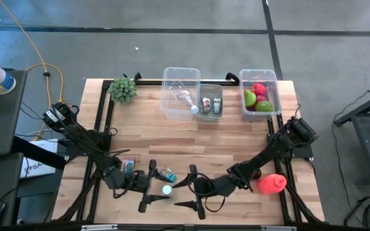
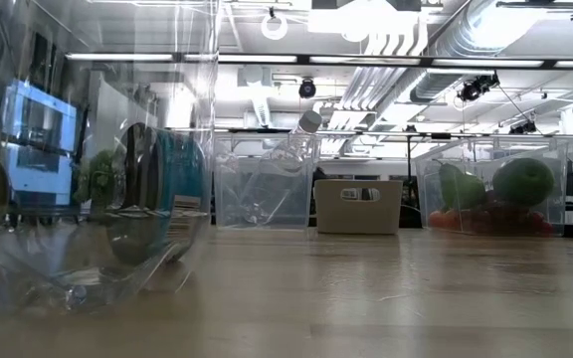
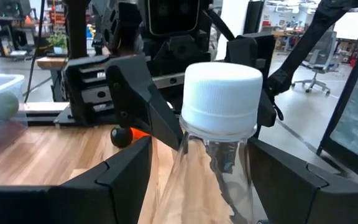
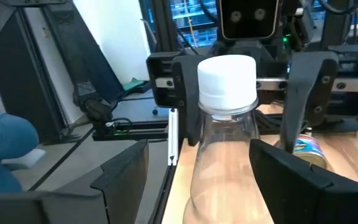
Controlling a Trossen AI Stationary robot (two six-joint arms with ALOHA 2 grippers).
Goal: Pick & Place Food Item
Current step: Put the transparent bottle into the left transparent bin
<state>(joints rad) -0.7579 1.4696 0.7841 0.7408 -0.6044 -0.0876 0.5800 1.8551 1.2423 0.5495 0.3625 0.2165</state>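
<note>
Ok so the food task says one thing, but both arms are crowded round a clear plastic bottle with a white screw cap (image 1: 167, 181) near the front edge of the wooden worktop (image 1: 223, 147).

The bottle looks to be standing on its base, cap up, so its long axis runs roughly vertical. The left gripper (image 1: 154, 187) comes at it from one side and the right gripper (image 1: 186, 189) from the other, facing each other with the bottle between them. The left arm is slightly nearer.

In both wrist views the cap sits right in the gap, with a dark finger on either flank of the body. So both sets of fingers (image 3: 123, 174) are apart and straddling the bottle. I can't see either pair actually squeezing it.

Only some of the real food is well away. There's green and red fruit in a clear plastic bin (image 1: 259, 72) at the far right corner. A red plastic item (image 1: 272, 183) also lies just beside the right arm.

If the bottle is the target, I'd guess a sideways pinch on the body is all it needs.
</note>
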